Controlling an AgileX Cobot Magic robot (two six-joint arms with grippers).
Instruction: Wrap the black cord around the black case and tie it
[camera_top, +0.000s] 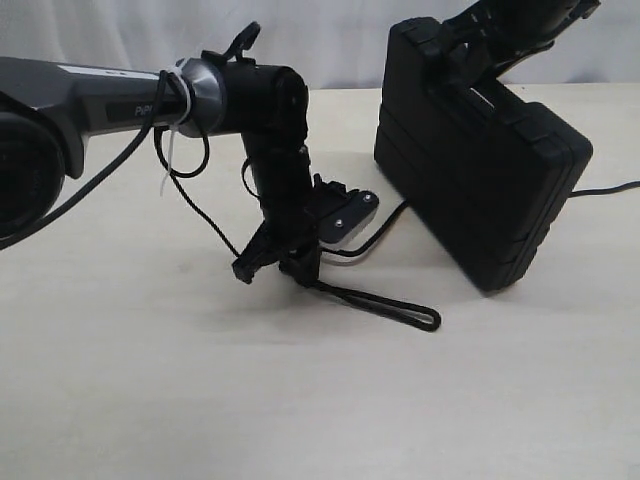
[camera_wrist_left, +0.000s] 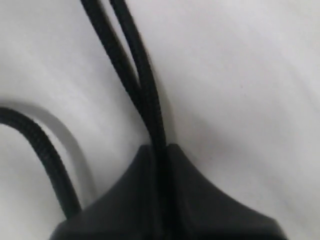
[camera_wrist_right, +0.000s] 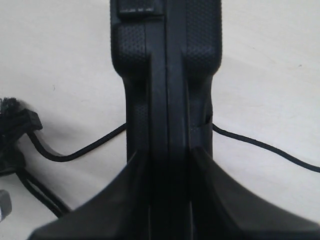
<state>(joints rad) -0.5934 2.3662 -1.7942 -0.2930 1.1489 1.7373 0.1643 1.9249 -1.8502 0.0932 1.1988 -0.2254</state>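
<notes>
Lower centre, your left claw (camera_top: 300, 270) pinches the limp cord (camera_wrist_left: 145, 85) at its loop; right claw (camera_wrist_right: 167, 162) clamps the stiff case (camera_top: 490, 170).

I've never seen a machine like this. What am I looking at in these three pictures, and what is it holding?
This is a robot with two arms, each ending in a pair of jaws. The wide picture comes from a camera standing apart. The two close-ups come from small cameras on the wrists, looking along the jaws. Over the pale table, the left arm reaches down, its jaws shut on the doubled, looped end of the black cord; its close-up shows the two strands pinched. The right arm comes from above, its jaws clamped on the top edge of the black case, which stands on edge, tilted. The cord passes the case and comes out on its other side.
</notes>
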